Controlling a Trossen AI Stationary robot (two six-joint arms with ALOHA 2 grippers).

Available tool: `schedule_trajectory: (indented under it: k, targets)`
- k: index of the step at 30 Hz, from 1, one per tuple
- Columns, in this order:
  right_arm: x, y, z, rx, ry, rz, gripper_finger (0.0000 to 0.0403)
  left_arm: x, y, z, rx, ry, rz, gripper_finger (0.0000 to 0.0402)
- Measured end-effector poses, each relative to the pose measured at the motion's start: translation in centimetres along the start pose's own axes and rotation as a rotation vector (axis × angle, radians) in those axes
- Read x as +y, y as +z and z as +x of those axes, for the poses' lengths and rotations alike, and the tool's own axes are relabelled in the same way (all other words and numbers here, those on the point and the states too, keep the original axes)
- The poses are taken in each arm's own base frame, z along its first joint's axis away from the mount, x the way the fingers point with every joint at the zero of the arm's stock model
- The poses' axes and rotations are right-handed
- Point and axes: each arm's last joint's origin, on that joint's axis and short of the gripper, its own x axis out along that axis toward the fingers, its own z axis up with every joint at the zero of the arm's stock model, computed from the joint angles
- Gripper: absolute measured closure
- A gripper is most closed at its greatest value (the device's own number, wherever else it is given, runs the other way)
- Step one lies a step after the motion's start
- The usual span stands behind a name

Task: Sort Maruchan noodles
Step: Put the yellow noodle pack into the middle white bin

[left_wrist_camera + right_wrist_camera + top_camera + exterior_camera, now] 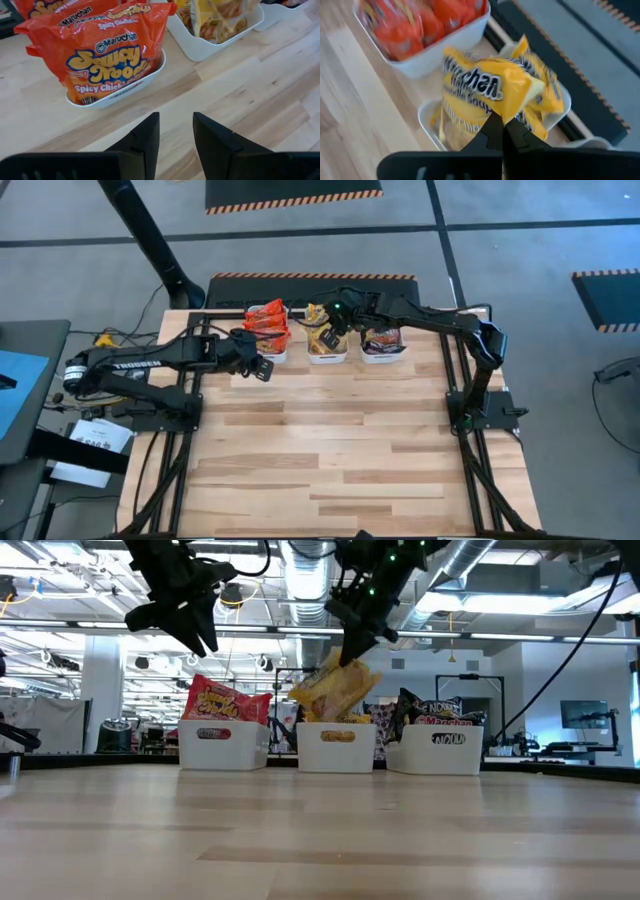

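Three white tubs stand in a row at the table's far edge. The left tub [270, 356] holds red Maruchan packets [107, 55], the middle tub [336, 748] yellow ones, and the right tub [436, 752] dark ones [432, 710]. My right gripper [502, 127] is above the middle tub, shut on a yellow packet [490, 90]. My left gripper [176, 131] hangs open over bare wood just on the near side of the left tub, with nothing between its fingers. My right gripper pinches the yellow packet's upper edge [507, 114] between its two fingers. They slant down at it from above. The packet hangs tilted below the fingers [352, 640], its lower end [325, 712] down at the middle tub's rim among the other yellow packets.
The near two thirds of the wooden tabletop [340, 470] lie bare. A black rail frame [455, 395] runs along the table's left and right sides and behind the tubs.
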Motion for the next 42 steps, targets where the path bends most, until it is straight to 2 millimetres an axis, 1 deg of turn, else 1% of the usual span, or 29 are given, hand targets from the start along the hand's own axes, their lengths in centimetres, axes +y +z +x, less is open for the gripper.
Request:
schedule_trajectory:
  k: [2,4,7,8,13,16,21,28,31,35,38,40,42]
  targets:
    - [-0.4,-0.2,0.6,0.026,0.004,0.004,0.0398,0.0,0.0,0.0,-0.005,0.005,-0.004,0.0297]
    - [-0.1,-0.1,1.3,0.014,0.018,0.008,0.0398,0.1,0.1,0.0,-0.009,0.010,-0.005,0.0297]
    - [0.2,-0.8,2.7,0.074,0.032,-0.004,0.0398,0.1,0.1,0.0,-0.010,0.011,-0.004,0.0297]
    - [0.6,-0.8,3.2,0.065,0.037,-0.002,0.0398,0.1,0.1,0.0,-0.010,0.011,-0.003,0.0297]
    - [1.1,-1.3,3.7,0.102,0.041,0.010,0.0395,0.1,0.0,0.0,-0.007,0.016,0.007,0.0297]
    - [1.4,-1.8,3.6,0.143,0.036,-0.007,0.0385,0.2,0.1,0.1,-0.008,0.020,0.020,0.0297]
    - [1.3,-2.2,3.5,0.192,0.026,-0.016,0.0356,0.5,0.3,0.2,-0.012,0.032,0.025,0.0297]
    - [0.5,-2.7,3.5,0.250,0.004,-0.011,0.0322,0.6,0.5,0.3,-0.013,0.036,0.040,0.0297]
    - [-0.1,-2.8,2.9,0.280,-0.009,0.016,0.0312,0.6,0.5,0.3,-0.011,0.035,0.040,0.0297]
    - [-0.7,-2.4,1.2,0.320,-0.015,0.046,0.0306,0.6,0.4,0.3,-0.008,0.031,0.040,0.0297]
    - [-0.6,-1.9,0.2,0.320,0.039,0.061,0.0305,0.6,0.4,0.3,-0.008,0.031,0.038,0.0297]
    - [-0.3,-1.8,0.2,0.329,0.126,0.073,0.0305,0.6,0.4,0.3,-0.008,0.031,0.038,0.0297]
    - [-0.1,-1.9,0.5,0.343,0.192,0.083,0.0305,0.6,0.4,0.3,-0.008,0.031,0.037,0.0297]
